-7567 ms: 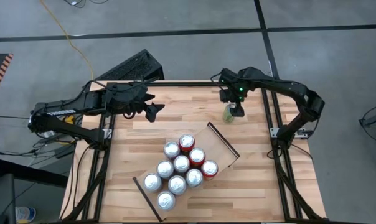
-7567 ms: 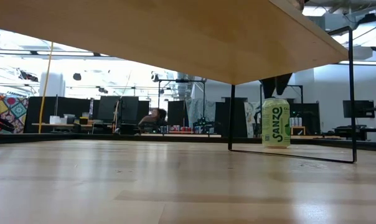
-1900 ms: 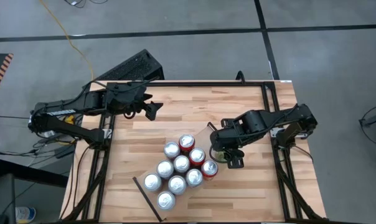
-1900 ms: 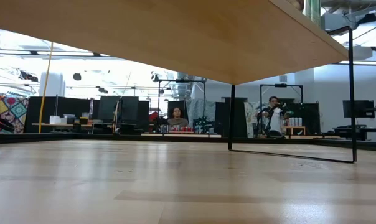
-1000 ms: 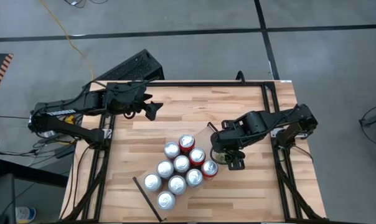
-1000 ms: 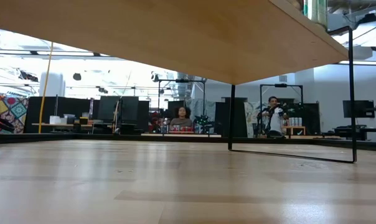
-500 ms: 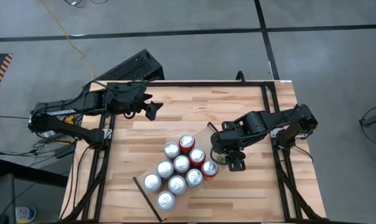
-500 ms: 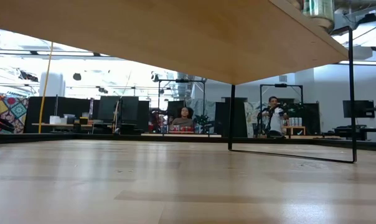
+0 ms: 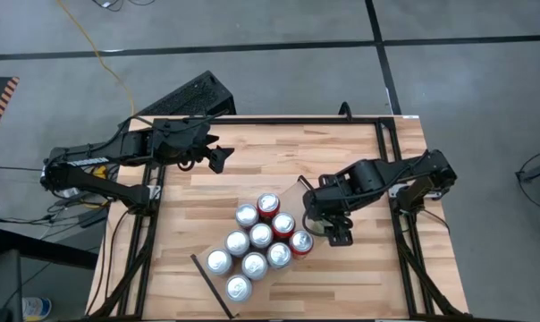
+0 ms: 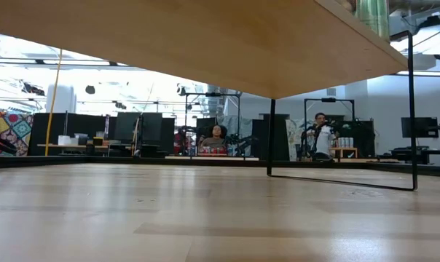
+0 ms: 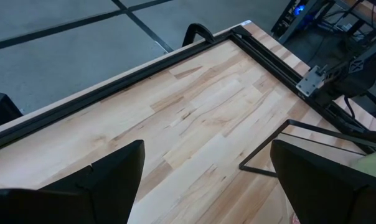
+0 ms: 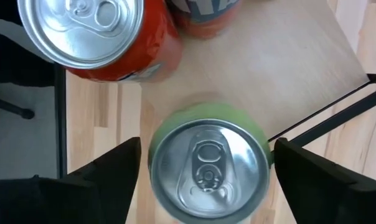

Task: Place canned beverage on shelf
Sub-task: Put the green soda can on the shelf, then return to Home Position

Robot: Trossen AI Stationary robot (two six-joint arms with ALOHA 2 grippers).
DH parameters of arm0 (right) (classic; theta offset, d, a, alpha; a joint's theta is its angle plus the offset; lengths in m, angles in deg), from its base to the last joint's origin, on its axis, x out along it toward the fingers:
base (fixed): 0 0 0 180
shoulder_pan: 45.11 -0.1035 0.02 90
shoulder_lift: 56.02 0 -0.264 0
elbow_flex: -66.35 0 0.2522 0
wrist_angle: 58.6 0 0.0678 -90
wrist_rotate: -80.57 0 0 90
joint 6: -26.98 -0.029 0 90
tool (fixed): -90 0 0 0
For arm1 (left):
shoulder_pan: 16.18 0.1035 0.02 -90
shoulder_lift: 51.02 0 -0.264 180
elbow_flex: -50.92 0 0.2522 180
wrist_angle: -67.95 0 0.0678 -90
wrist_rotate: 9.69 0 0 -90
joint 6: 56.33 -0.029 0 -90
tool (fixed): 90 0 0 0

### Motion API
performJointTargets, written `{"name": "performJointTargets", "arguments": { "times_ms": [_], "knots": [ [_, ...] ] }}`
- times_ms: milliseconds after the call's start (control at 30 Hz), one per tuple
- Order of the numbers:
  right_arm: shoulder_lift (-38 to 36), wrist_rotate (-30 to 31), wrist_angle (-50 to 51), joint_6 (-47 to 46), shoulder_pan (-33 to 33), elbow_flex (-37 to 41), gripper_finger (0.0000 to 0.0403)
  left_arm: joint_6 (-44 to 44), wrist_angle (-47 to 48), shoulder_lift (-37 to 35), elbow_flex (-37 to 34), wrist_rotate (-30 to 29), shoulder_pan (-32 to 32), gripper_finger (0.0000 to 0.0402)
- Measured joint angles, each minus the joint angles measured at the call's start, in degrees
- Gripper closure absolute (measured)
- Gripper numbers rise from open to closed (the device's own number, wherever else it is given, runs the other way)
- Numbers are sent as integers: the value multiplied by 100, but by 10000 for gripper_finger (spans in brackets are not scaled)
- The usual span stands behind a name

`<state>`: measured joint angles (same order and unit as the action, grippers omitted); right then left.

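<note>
Butcher-block surface (image 9: 252,161) w/ shelf (image 12: 287,56): green can (image 12: 208,163) stands on it near a red can (image 12: 101,37), right tool (image 12: 203,168) fingers spread, clear of it — careless lift-off could tip it.

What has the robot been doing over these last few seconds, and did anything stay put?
The right gripper carried the green can from the table's far edge over to the shelf and set it beside the red cans. In the right wrist view its fingers now stand clear of the can on both sides, so it seems to have just let go. The left gripper and the other cans stayed where they were.
</note>
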<state>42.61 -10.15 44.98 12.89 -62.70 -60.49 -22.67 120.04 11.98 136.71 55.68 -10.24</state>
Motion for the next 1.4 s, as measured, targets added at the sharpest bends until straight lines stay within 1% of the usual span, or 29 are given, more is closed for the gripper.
{"name": "performJointTargets", "arguments": {
  "times_ms": [467, 667, 800, 900, 933, 967, 1067, 1167, 1267, 1333, 1367, 1400],
  "knots": [
    [-7, 0, 15, -50, 43, -96, 65, -2, 0, 0, 0, -1, 0, 69],
    [-7, -72, 23, 88, 197, -762, 65, 72, -7, 0, 0, 2, 0, 69],
    [-29, -61, 8, 497, 288, -1548, 65, 381, -9, 0, -1, 7, 0, 69],
    [-70, -33, 0, 551, 418, -2192, 65, 570, -9, 0, 0, 9, 0, 69],
    [-136, 0, -118, 551, 464, -2208, 65, 593, -5, 0, 0, 18, 0, 69],
    [-321, 27, -317, 553, 524, -2045, 65, 595, 6, 0, 0, 38, 0, 69],
    [-592, 191, -354, 516, 645, -1942, 65, 595, 58, 0, -1, 224, 0, 69],
    [-840, 189, 19, 500, 729, -1928, 65, 484, 208, 0, -2, 421, -2, 69],
    [-1021, 222, -4, 318, 782, -1926, 65, 698, 179, 0, -1, 587, -2, 69],
    [-1077, 263, -201, 715, 795, -1927, 65, 340, -181, 0, -2, 750, -12, 69],
    [-1162, 339, -394, 949, 845, -1926, 65, -8, -531, 2, -2, 1015, -18, 69],
    [-1255, 366, -561, 1181, 938, -1919, 65, -382, -965, -4, -2, 1399, -23, 69]
  ]
}}
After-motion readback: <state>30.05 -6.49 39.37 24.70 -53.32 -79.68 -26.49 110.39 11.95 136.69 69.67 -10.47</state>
